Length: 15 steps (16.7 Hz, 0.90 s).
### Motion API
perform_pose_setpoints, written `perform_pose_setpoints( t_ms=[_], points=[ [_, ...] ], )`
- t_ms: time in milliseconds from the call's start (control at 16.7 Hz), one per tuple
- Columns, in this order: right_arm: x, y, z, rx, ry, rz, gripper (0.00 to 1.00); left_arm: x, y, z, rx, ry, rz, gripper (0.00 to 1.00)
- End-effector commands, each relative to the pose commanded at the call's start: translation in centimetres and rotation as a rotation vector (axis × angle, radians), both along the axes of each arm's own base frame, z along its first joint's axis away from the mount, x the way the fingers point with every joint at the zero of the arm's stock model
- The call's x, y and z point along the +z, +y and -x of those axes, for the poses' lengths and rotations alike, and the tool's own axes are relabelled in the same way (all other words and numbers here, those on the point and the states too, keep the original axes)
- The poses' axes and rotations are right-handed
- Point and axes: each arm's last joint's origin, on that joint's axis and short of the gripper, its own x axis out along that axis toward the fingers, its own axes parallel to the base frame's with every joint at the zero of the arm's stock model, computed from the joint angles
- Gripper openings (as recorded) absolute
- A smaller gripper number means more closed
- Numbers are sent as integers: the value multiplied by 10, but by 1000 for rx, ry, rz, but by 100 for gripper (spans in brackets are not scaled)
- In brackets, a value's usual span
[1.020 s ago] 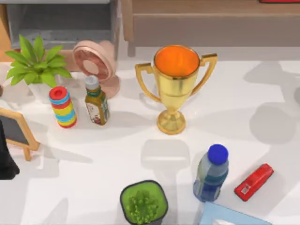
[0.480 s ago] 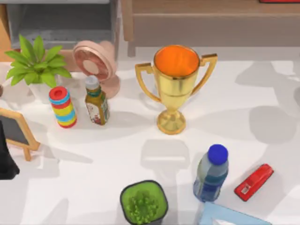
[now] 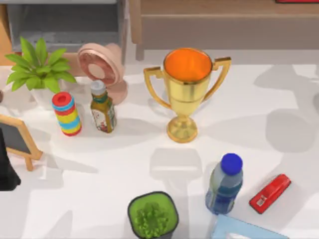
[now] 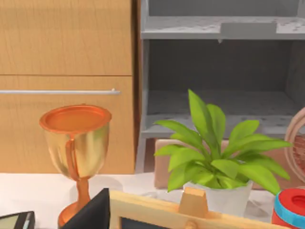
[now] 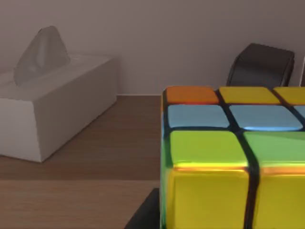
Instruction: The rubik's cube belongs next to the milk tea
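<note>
The rubik's cube (image 5: 228, 157) sits very close in the right wrist view, showing yellow, green, blue and orange squares. A dark finger (image 5: 143, 215) of my right gripper lies against its lower edge, so the cube looks held. Behind it are a wooden surface and a white tissue box (image 5: 52, 105). The milk tea (image 3: 102, 110), a small olive-brown bottle with a pale cap, stands upright at the table's back left, between a striped stack toy (image 3: 67, 114) and a pink fan (image 3: 102, 69). My left arm (image 3: 5, 172) is parked at the table's left edge.
A gold trophy (image 3: 187, 89) stands mid-table. There is a leafy plant (image 3: 37, 69) at the back left and a small chalkboard (image 3: 17, 142) on the left. Along the front are a green potted plant (image 3: 152, 215), a blue-capped bottle (image 3: 225, 184) and a red stapler (image 3: 269, 193).
The shadows at the table's far right have shifted slightly. Nothing on the table has moved.
</note>
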Motion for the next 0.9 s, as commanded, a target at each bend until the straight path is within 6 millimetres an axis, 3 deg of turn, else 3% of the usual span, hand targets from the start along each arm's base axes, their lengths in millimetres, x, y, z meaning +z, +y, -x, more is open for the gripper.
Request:
perform_pose_setpoints(
  t_ms=[240,420,660,900],
  points=[
    [43,8,-2,41,0,36,0,0,0,0,0,0,0,100],
    [82,29,-2,103,58,36,0,0,0,0,0,0,0,100],
    [115,78,2,194,282,-30,0,0,0,0,0,0,0,100],
    [117,139,17,248,655,-119,0,0,0,0,0,0,0,100]
  ],
)
